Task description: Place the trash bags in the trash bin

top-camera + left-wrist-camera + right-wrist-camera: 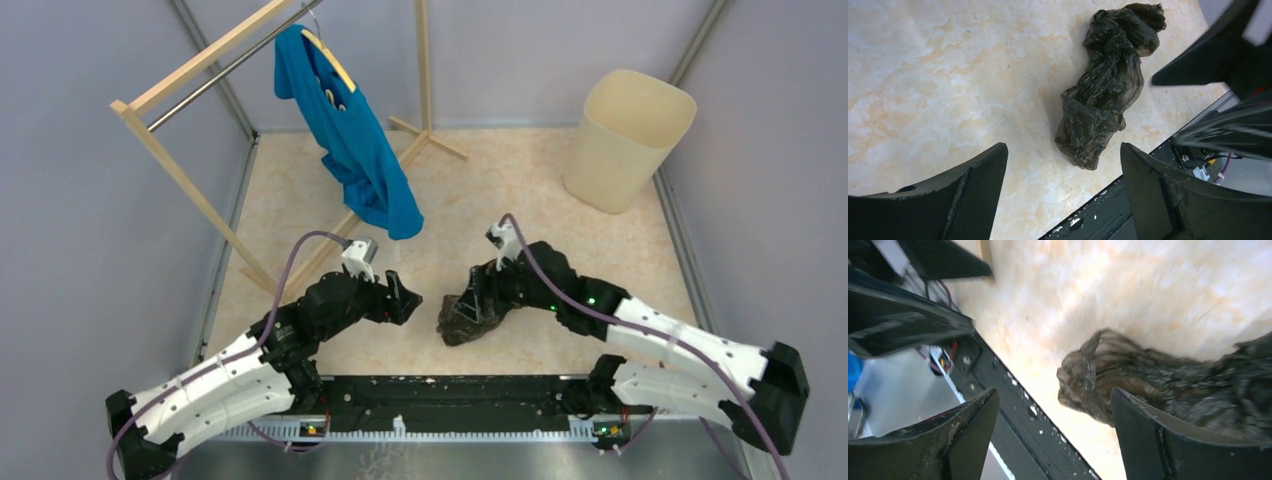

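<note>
Over the crumpled trash bags (1103,95), right pincer (1054,392) hangs spread, left pincer (1063,149) spread beside them; a deep bite into bunched plastic looks safest.

- Trash bag (456,320): dark, glossy, crumpled, lying on the marble-pattern table (560,210) close to the near edge.
- Right gripper (479,297): well above the bag's right end, overlapping it from this angle; not in contact.
- Left gripper (405,298): just left of the bag, pointed at it, small gap between them.
- Trash bin (630,140): cream, upright, mouth open, far right corner, well apart from the bag.
- Wooden clothes rack (190,70): far left, blue shirt (355,150) hanging from it on a hanger.
</note>
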Controlling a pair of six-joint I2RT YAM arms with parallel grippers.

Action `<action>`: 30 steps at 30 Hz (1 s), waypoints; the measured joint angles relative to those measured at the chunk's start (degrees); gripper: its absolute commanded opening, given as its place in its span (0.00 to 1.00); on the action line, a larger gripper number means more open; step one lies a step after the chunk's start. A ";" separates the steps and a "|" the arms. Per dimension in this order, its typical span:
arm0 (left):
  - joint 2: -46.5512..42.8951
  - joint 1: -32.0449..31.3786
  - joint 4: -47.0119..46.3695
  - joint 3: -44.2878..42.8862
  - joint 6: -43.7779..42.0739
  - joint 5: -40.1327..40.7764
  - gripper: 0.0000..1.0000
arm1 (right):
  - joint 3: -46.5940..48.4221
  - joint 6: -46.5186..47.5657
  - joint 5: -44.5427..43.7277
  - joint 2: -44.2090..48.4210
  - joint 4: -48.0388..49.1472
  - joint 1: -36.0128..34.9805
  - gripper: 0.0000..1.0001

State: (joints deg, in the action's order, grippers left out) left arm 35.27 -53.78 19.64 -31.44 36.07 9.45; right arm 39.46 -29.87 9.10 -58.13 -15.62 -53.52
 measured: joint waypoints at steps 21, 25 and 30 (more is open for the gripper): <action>42.21 0.00 -12.22 -9.90 -0.90 -4.61 0.64 | -4.39 -7.08 -30.08 12.74 -11.69 10.36 0.85; 42.93 0.00 -13.16 -9.90 -1.29 -4.70 0.28 | -8.44 -4.90 -24.96 11.65 -10.82 15.19 0.77; 41.00 0.00 -13.31 -8.79 -2.03 -4.02 0.00 | -9.11 -1.53 -21.40 6.88 -7.93 15.19 0.32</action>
State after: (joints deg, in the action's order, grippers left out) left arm 76.27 -53.78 6.33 -40.23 34.04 5.43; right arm 30.35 -31.40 -12.29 -51.24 -23.55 -38.33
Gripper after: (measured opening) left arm 0.101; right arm 0.588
